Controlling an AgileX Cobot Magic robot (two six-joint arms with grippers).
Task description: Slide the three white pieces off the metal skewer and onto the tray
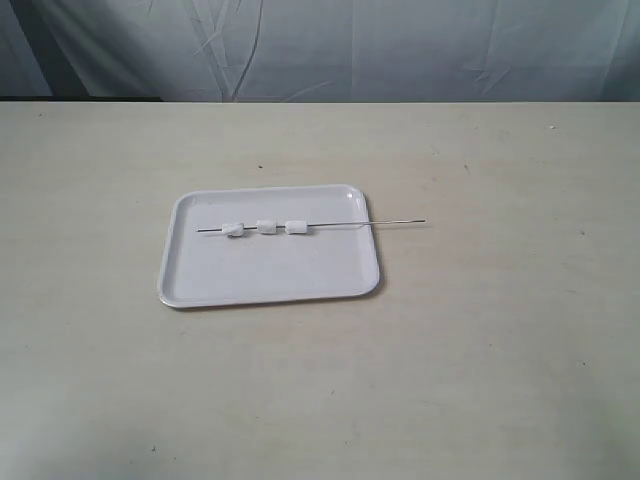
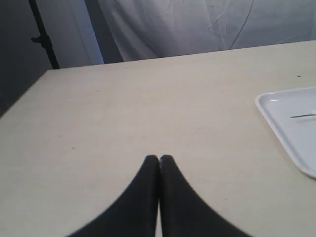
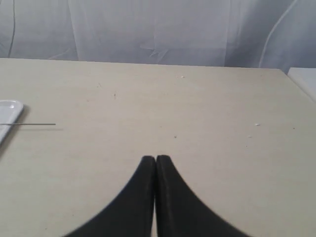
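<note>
A glossy white tray [image 1: 270, 295] lies at the middle of the table. Across its far half rests the thin metal skewer [image 1: 350, 224], one end jutting past the tray's right rim. Three white pieces [image 1: 265, 227] are threaded on it in a row over the tray. Neither gripper appears in the exterior view. My left gripper [image 2: 159, 158] is shut on nothing, over bare table, well away from the tray's corner [image 2: 291, 123] and the skewer tip [image 2: 303, 115]. My right gripper [image 3: 156, 158] is also shut and empty, far from the skewer's free end [image 3: 37, 124] and the tray's edge [image 3: 10, 111].
The beige table [image 1: 500, 340] runs wide on all sides of the tray. A wrinkled pale cloth [image 1: 350, 45] hangs behind its far edge. A dark stand [image 2: 44, 39] rises off the table's corner in the left wrist view.
</note>
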